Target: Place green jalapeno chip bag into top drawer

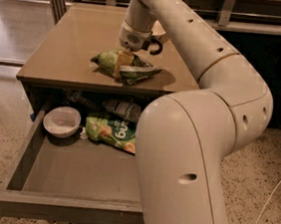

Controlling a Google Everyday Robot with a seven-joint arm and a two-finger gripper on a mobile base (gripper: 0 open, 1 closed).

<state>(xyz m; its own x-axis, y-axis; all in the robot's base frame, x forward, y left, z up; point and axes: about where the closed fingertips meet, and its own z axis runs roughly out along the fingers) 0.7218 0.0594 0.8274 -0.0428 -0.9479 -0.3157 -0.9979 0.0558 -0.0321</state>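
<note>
The green jalapeno chip bag (106,60) lies crumpled on the table top near its front edge, its white-and-dark end panel (139,73) pointing right. My gripper (124,62) comes straight down from the arm onto the middle of the bag. Its yellow fingers (124,58) are closing on the bag, which still rests on the table. The top drawer (26,152) is pulled out wide open below the table's front edge. My arm's big lower links hide the drawer's right part.
In the drawer's back stand a white bowl (62,121) at the left, a larger flat green bag with white lettering (109,131) and a plastic bottle (123,108) lying behind it. The table top (68,41) is tan. A white cable (271,198) runs on the floor at right.
</note>
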